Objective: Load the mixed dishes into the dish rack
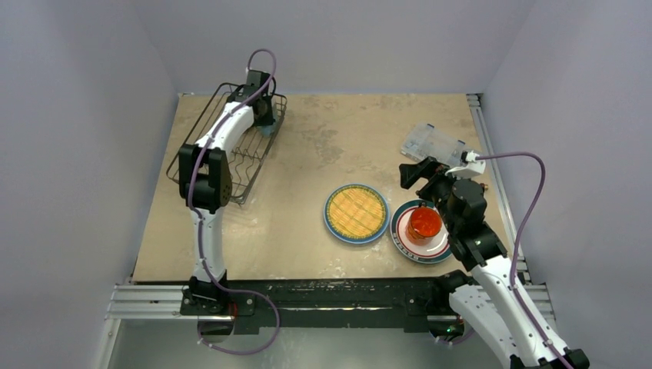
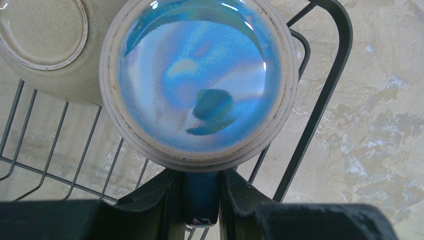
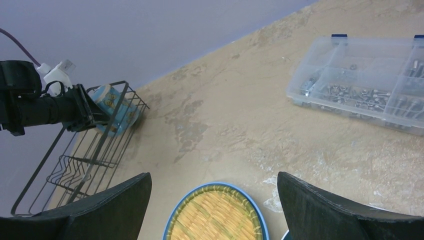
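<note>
The black wire dish rack (image 1: 227, 146) stands at the table's far left. My left gripper (image 1: 264, 114) is over its far end, shut on the handle (image 2: 200, 195) of the blue mug (image 2: 200, 80), whose glazed underside faces the left wrist camera. A cream cup (image 2: 42, 30) lies in the rack beside the mug. The yellow woven plate (image 1: 355, 213), blue-rimmed, lies mid-table. An orange cup (image 1: 424, 224) stands on a white teal-rimmed plate (image 1: 400, 234) next to it. My right gripper (image 1: 410, 171) hovers open above and behind them, with nothing between its fingers (image 3: 115, 205).
A clear plastic compartment box (image 1: 434, 142) with small hardware sits at the far right, just beyond my right gripper. Metal rails run along the table's right edge (image 1: 492, 177) and near edge (image 1: 323, 296). Purple walls close in the table.
</note>
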You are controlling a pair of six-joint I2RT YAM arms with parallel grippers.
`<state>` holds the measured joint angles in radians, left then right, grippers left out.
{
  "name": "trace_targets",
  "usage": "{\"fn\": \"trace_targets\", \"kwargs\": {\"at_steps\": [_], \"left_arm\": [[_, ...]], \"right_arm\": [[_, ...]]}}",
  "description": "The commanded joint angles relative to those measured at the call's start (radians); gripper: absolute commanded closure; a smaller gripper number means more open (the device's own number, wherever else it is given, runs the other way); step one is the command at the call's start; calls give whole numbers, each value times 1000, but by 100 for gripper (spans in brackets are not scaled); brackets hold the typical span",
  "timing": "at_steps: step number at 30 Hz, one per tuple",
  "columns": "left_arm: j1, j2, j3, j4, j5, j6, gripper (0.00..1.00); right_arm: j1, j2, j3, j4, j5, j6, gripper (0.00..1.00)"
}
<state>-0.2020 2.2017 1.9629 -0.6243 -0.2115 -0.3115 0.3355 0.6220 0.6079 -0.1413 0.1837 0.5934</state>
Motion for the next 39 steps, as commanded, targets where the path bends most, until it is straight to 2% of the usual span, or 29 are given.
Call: {"fn": "trace_targets", "kwargs": {"at_steps": [1,2,7,9,12,17,20,26,30,33,36,39], "left_arm": [[10,-16,64,9,39,-40,75],[11,-22,60,4,41,-43,67],[11,-60,41,-28,58,-52,38],[15,-85,32,-50,60,-55,29],[33,-140,19,-74,69,-83,21],[64,-264,-23,-113,137,-158,15],[79,-367,-127,-98,245,-227,12],[117,-651,-455,108,537,-306,7],[117,-754,-549,168,677,-290,5],[101,-762,-548,135,776,-249,5],[59,-780,-593,150,728,-207,5],[47,-765,-593,146,785,-230,5]], "right_arm": [[2,4,17,48,-9,-6,2],[2,6,11,58,-10,-7,2],[2,29,-8,102,-28,-1,2],[2,35,-15,124,-39,-3,2],[1,45,-24,136,-46,-9,2],[2,54,-29,172,-70,-12,2],[2,64,-52,183,-95,-9,2],[2,47,-68,158,-104,-39,1],[2,33,-63,144,-93,-74,1],[2,35,-40,82,-94,-79,1],[2,62,12,-2,-61,-64,1],[2,155,123,-200,56,26,1]]}}
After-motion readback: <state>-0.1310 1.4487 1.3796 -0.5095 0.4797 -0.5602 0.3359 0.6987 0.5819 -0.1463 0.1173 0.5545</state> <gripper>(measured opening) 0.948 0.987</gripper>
